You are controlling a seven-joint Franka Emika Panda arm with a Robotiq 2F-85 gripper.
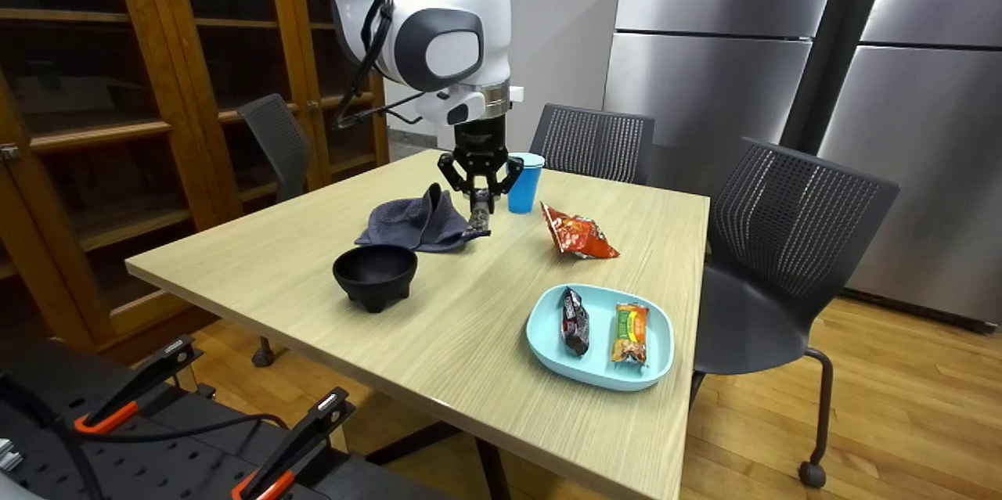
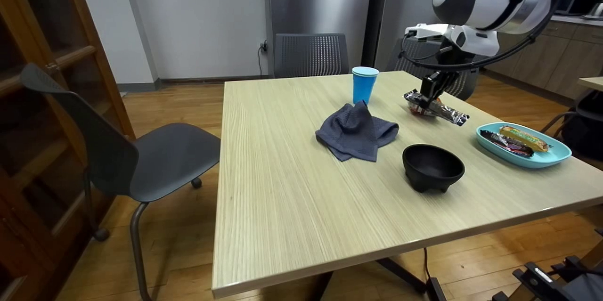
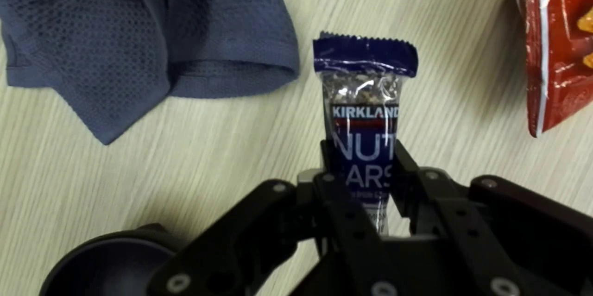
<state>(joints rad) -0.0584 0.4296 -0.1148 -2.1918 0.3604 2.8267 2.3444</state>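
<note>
My gripper (image 3: 362, 161) is shut on a Kirkland nut bar (image 3: 363, 90) in a clear and dark blue wrapper, gripped across its sides. Its upper end sticks out past the fingertips in the wrist view; part of the lower end is hidden by the fingers. In both exterior views the bar (image 2: 447, 113) hangs tilted above the table, apart from the tabletop. A dark blue-grey cloth (image 1: 415, 222) lies crumpled beside it. On the opposite side is a red snack bag (image 1: 581, 234), partly covered by the bar in an exterior view.
A black footed bowl (image 1: 376, 269) stands near the cloth. Behind the cloth is a blue cup (image 2: 363, 86). A light-blue plate (image 1: 603, 376) holds a dark-wrapped bar (image 1: 575, 321) and a green-orange packet (image 1: 630, 334). Chairs (image 1: 771, 257) surround the table (image 2: 282, 188).
</note>
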